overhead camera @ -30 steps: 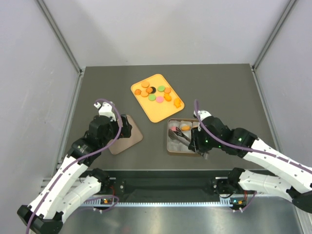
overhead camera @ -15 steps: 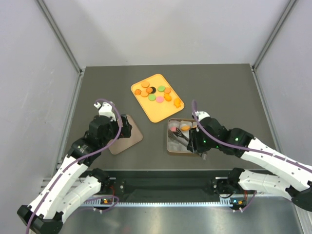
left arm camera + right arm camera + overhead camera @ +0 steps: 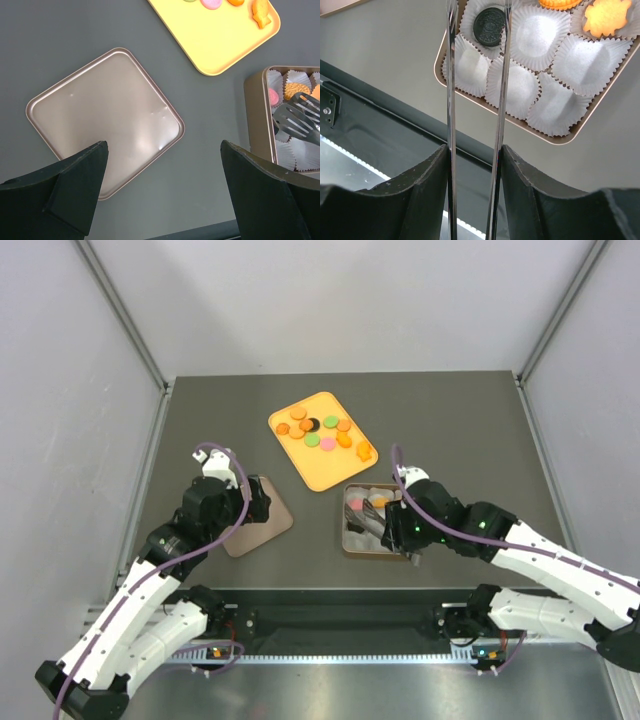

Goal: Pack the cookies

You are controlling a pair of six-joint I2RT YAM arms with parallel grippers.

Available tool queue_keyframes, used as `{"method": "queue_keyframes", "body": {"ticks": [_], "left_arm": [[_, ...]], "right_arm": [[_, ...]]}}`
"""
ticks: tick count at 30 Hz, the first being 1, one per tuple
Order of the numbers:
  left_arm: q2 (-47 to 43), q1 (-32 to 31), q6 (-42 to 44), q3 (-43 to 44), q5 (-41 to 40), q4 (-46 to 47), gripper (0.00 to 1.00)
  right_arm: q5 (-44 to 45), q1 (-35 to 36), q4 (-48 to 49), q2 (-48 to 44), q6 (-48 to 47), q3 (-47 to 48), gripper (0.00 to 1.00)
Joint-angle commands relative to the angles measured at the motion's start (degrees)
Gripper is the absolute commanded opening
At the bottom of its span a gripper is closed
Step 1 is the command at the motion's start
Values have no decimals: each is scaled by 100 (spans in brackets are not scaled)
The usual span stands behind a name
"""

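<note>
Several cookies [image 3: 318, 432] in orange, pink, green and black lie on the orange tray [image 3: 322, 468]. A square tin [image 3: 346, 540] lined with white paper cups holds a black cookie [image 3: 489, 20], a leaf-shaped orange one [image 3: 607, 17] and a pink one [image 3: 273, 96]. My right gripper [image 3: 474, 150] is shut on metal tongs [image 3: 451, 75], both fingers pressing the two arms from outside. The tong tips [image 3: 295, 115] hover over the tin, apart, with nothing between them. My left gripper [image 3: 163, 145] hangs open over the near corner of the tin's lid [image 3: 105, 120].
The flat lid [image 3: 255, 520] lies left of the tin, the tray behind both. The table's front edge and a dark rail [image 3: 380, 100] run just under my right wrist. Grey walls enclose the table on three sides.
The right gripper's jaws have widened a little and the tong arms have spread with them. The right wrist has shifted slightly left over the tin. The left arm has not moved.
</note>
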Motion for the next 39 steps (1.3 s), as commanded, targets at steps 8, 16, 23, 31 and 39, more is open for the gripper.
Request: {"method": "queue_keyframes", "body": {"ticks": [8, 16, 23, 31, 39], "left_arm": [[-20, -21, -66, -5, -82, 93, 99], [-38, -21, -66, -5, -91, 84, 99], [-55, -21, -66, -5, -126, 75, 99], [-99, -21, -84, -5, -170, 58, 99], [-73, -21, -84, -5, -152, 66, 99]], "right_arm": [[362, 107, -111, -129, -241, 896, 42], [513, -419, 89, 1135, -1189, 2189, 45], [55, -1150, 697, 3076, -1692, 3111, 41], [-112, -1317, 1022, 4406, -1763, 3701, 42], [-165, -1414, 1102, 4881, -1745, 3956, 43]]}}
